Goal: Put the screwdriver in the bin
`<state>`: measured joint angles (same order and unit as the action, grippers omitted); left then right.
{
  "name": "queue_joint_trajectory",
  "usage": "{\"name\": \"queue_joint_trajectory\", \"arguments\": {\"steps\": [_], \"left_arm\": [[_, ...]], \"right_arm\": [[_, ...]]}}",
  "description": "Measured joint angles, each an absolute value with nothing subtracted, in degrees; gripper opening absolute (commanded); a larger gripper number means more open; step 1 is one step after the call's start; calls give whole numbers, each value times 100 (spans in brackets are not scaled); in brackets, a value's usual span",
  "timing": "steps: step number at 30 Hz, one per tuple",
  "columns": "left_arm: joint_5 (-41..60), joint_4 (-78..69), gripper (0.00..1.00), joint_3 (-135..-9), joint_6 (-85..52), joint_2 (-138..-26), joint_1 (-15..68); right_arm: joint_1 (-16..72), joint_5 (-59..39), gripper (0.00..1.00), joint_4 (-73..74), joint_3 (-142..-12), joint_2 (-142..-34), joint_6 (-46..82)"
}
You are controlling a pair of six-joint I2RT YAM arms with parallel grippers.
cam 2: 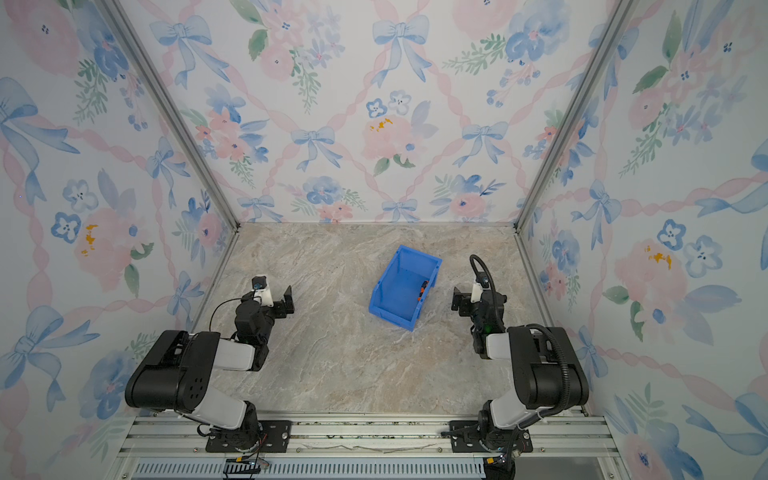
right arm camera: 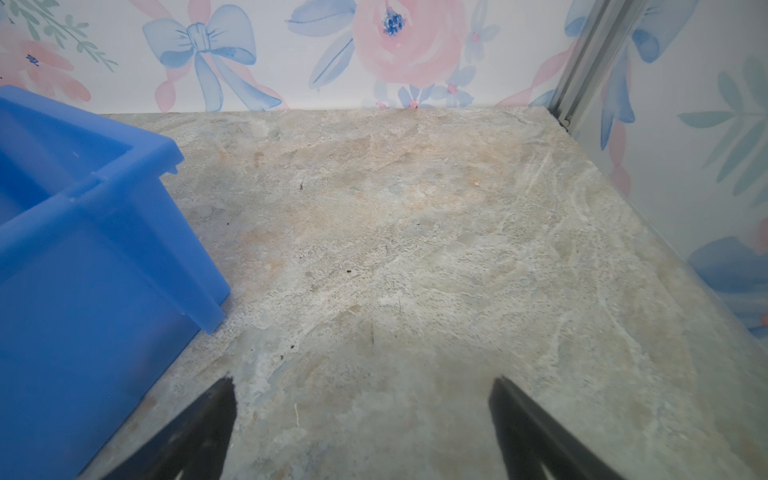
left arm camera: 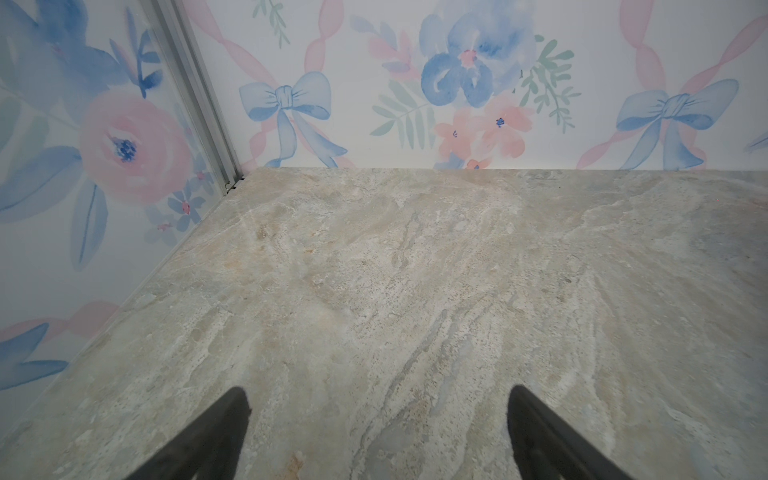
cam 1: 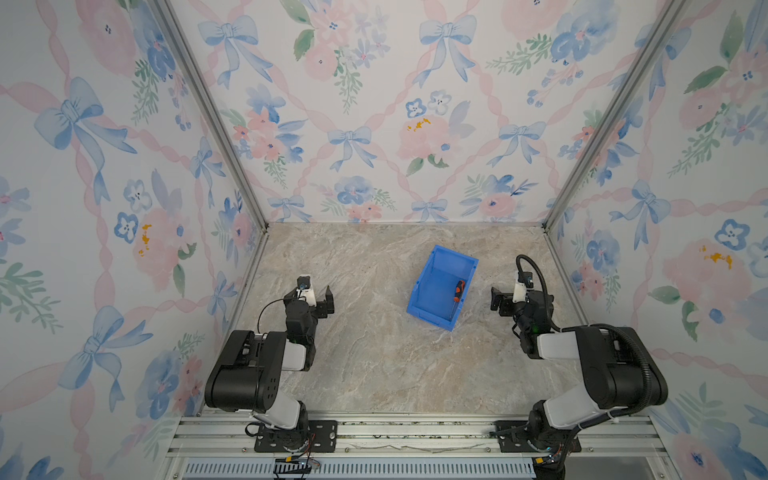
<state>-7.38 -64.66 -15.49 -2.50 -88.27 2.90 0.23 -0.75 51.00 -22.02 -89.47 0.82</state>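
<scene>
The blue bin [cam 1: 432,297] [cam 2: 395,291] stands on the marble table, right of the middle, in both top views. The screwdriver [cam 1: 458,291] [cam 2: 422,289], with its orange-and-black handle, lies inside the bin against the right-hand wall. My left gripper [cam 1: 323,302] [cam 2: 286,302] hovers well left of the bin. In the left wrist view it [left arm camera: 378,390] is open over bare table. My right gripper [cam 1: 500,300] [cam 2: 460,301] sits just right of the bin. It [right arm camera: 365,380] is also open and empty, with the bin's outer wall [right arm camera: 104,249] beside it.
Flowered walls with aluminium corner posts [cam 1: 208,112] [cam 1: 602,124] close in the table on three sides. A metal rail [cam 1: 415,432] carrying both arm bases runs along the front edge.
</scene>
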Motion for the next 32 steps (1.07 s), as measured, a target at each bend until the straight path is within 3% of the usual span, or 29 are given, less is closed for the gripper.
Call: {"name": "queue_joint_trajectory", "arguments": {"steps": [32], "left_arm": [[-694, -6567, 98, -1498, -189, -8836, 290]], "right_arm": [[82, 64, 97, 5100, -2202, -8947, 75]]}}
